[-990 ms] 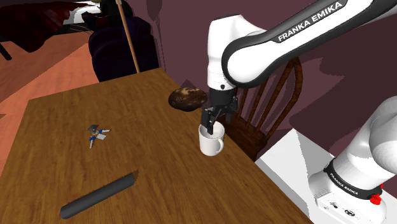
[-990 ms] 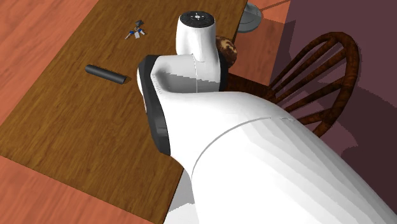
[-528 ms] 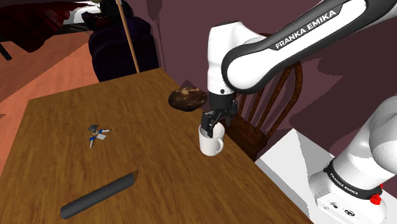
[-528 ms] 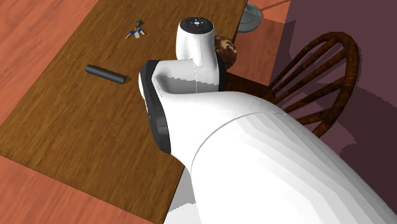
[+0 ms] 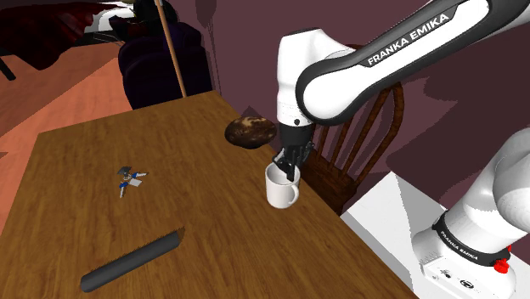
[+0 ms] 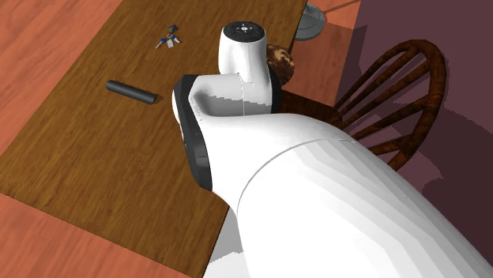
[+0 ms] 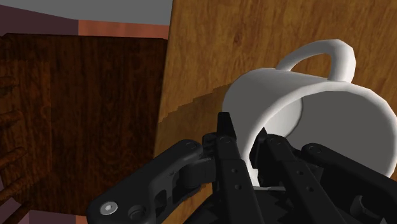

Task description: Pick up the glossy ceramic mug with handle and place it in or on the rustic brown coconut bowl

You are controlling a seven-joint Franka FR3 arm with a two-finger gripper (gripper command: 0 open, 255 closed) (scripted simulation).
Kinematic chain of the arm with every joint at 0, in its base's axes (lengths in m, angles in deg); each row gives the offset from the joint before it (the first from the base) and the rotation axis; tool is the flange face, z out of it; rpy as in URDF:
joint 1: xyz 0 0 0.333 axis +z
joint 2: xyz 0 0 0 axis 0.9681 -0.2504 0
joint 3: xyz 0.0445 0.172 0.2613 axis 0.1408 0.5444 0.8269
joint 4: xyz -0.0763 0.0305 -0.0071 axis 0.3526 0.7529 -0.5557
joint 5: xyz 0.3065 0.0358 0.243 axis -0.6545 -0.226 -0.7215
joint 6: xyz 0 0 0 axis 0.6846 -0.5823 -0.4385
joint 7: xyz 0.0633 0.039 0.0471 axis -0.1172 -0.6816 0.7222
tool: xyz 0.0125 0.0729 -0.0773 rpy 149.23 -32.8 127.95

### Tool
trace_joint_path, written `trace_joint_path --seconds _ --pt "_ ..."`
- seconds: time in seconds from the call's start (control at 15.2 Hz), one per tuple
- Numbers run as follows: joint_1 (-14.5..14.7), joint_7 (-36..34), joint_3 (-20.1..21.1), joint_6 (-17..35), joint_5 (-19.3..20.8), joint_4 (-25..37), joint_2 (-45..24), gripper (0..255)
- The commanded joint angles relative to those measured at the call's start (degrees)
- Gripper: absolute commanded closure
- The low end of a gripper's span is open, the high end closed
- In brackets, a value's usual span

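The gripper (image 5: 286,169) has dropped and closed, pinching the mug's (image 5: 279,194) rim. In the shoulder view, the bowl (image 5: 249,132) sits at the mug's eleven o'clock.

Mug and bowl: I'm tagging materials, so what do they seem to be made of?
The mug is plain white and smooth with soft shading, likely glazed ceramic. The bowl is mottled dark brown and looks rough, perhaps coconut shell or wood; the look leaves that open.
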Motion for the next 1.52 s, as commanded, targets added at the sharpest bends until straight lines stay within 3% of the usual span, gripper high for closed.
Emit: trace_joint_path --seconds 0.0,0.26,1.45 --pt "0.00 0.00 0.00 0.00 0.00 0.00 0.00 255" --pt "0.00 0.00 0.00 0.00 0.00 0.00 0.00 255" --pt "-0.06 -0.26 -1.83 -15.19 -0.33 7.93 7.43 255"
